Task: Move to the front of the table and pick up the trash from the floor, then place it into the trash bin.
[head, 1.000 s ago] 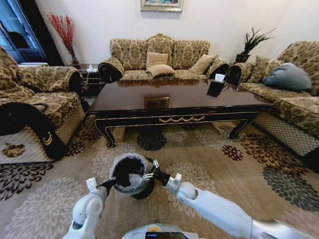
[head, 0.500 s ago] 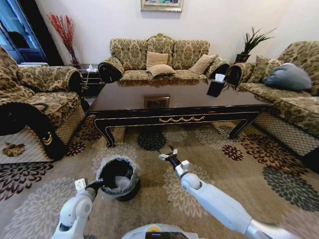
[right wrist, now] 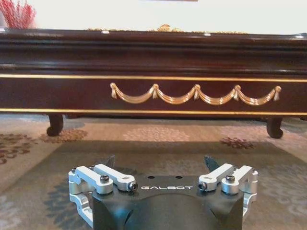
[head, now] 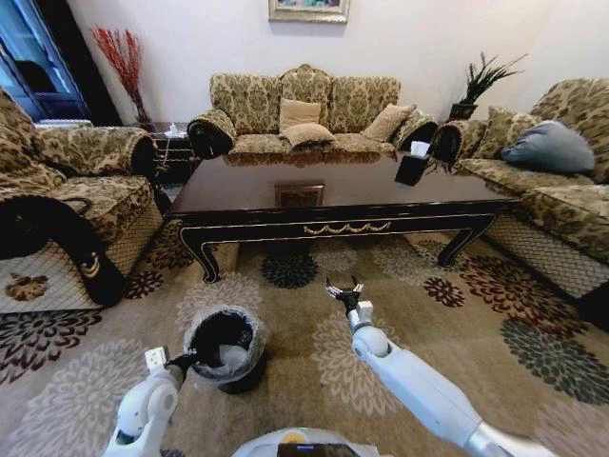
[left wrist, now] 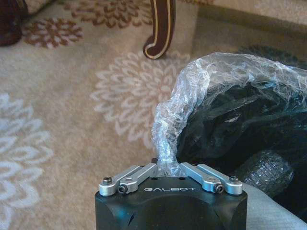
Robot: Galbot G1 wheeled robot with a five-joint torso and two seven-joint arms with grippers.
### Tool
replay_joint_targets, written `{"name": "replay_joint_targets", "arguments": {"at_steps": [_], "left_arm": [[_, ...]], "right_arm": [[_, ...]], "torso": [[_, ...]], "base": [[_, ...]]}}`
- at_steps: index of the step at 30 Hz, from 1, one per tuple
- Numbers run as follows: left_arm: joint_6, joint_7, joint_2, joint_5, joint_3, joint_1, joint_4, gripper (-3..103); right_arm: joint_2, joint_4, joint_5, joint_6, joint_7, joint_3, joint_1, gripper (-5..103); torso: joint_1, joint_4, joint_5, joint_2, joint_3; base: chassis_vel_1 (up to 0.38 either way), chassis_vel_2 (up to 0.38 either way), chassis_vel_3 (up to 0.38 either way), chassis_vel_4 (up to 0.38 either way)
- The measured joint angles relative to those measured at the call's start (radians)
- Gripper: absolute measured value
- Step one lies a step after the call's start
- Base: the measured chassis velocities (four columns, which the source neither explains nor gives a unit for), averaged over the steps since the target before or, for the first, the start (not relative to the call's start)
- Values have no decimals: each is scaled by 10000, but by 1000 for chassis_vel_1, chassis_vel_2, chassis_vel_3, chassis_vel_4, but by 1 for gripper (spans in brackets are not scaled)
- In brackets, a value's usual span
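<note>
The trash bin [head: 225, 345], small, black and round, stands on the carpet in front of the table [head: 343, 202]. My left gripper [head: 183, 362] is at its near left rim, shut on a pinch of the translucent liner [left wrist: 165, 143]. A pale patch [head: 233, 357] lies inside the bin; I cannot tell whether it is the trash. My right gripper [head: 343, 288] hovers over the carpet to the right of the bin, open and holding nothing. In the right wrist view the right gripper [right wrist: 160, 163] faces the table's front edge with its gold scroll ornament [right wrist: 194, 93].
Patterned sofas stand on the left [head: 67, 200], at the back [head: 304, 114] and on the right [head: 552, 181]. A black tissue box [head: 412, 168] sits on the table. A curved table leg [left wrist: 160, 28] stands close behind the bin. Open carpet [head: 457, 324] lies to the right.
My right gripper has left the bin's mouth and swung forward and right toward the table, now open. The left gripper and the bin have shifted left and slightly nearer.
</note>
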Motion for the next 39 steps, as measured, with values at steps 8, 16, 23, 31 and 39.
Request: {"name": "replay_joint_targets", "arguments": {"at_steps": [8, 16, 23, 31, 39], "left_arm": [[-2, 210, 102, 593, 35, -185, 311, 2], [-313, 306, 108, 467, 57, -433, 657, -1], [-1091, 678, 228, 540, -6, -340, 379, 24], [-1255, 608, 430, 856, -440, 263, -1196, 46], [-3286, 706, 299, 2449, -862, 1482, -2671, 79]], "right_arm": [[-6, 53, -110, -10, 6, 129, -225, 100], [-50, 92, -384, 269, -528, 125, -270, 100], [114, -191, -733, 763, -1134, 193, -241, 100], [161, -115, -761, 971, -1573, 769, -401, 100], [-132, 1018, -684, 999, -1778, 1899, -1175, 100]], "torso": [[0, 1, 2, 0, 0], [0, 2, 6, 0, 0], [0, 1, 1, 0, 0], [0, 1, 1, 0, -1], [-1, 1, 1, 0, -1]], "base": [[0, 0, 0, 0], [0, 0, 0, 0], [0, 0, 0, 0], [0, 0, 0, 0], [0, 0, 0, 0]]}}
